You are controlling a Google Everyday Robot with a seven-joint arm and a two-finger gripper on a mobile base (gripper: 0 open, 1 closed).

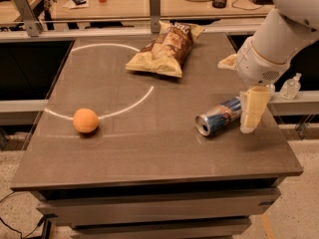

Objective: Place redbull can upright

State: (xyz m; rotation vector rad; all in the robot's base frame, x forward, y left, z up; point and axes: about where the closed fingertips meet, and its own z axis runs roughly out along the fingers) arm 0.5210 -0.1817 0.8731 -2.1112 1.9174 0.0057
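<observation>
The redbull can [218, 117] lies on its side on the dark table [149, 148], right of the middle, its open silver end toward the front left. My gripper [250, 112] hangs from the white arm, pointing down, open above the can's far right end. The cream finger [253, 106] covers that end of the can.
An orange ball [85, 120] sits at the left. A brown chip bag [165, 49] lies at the back middle. A white curved line [124, 106] runs across the tabletop. A small clear bottle [290, 86] stands on the rail off the right edge. The table's right edge is near the gripper.
</observation>
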